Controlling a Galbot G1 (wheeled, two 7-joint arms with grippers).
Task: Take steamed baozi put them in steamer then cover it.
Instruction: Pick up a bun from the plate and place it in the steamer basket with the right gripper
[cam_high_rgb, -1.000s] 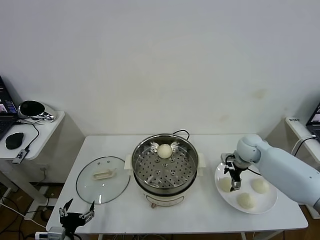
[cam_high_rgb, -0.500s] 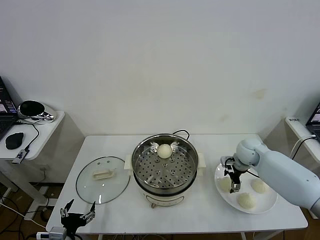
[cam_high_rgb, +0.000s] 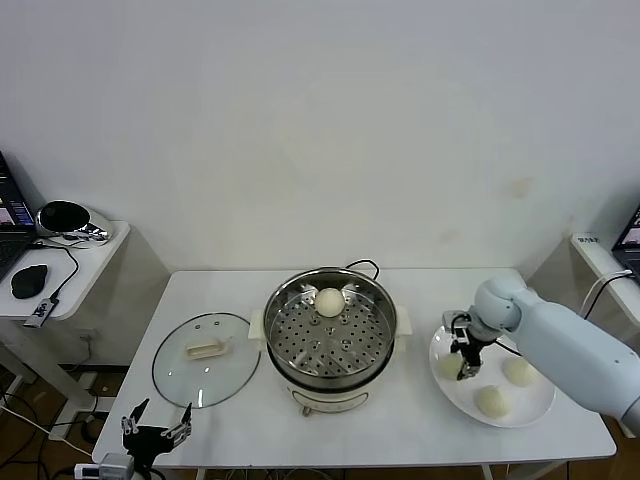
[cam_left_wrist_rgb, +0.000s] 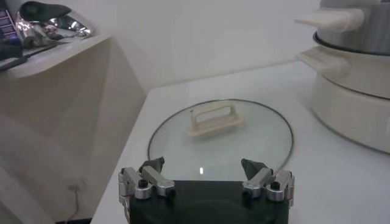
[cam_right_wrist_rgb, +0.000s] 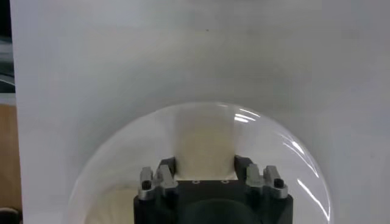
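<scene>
A plain white wall (cam_high_rgb: 320, 120) fills the upper frame, evenly lit. A white desk (cam_high_rgb: 230, 420) spans the lower centre. At the left edge stands a small white side table (cam_high_rgb: 75, 285) carrying a black-and-silver object (cam_high_rgb: 65, 220) and a black mouse (cam_high_rgb: 28, 280).

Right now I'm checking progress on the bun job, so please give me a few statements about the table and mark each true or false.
1. One bun already lies in the steamer. True.
2. The glass lid sits on the steamer. False: it lies flat on the table on the robot's left of the steamer.
3. The right gripper is down at a bun on the white plate, fingers either side of it. True.
4. The plate holds four buns. False: three are there, counting the one at the gripper.
5. The left gripper holds the lid's handle. False: it is open, hanging short of the lid.
</scene>
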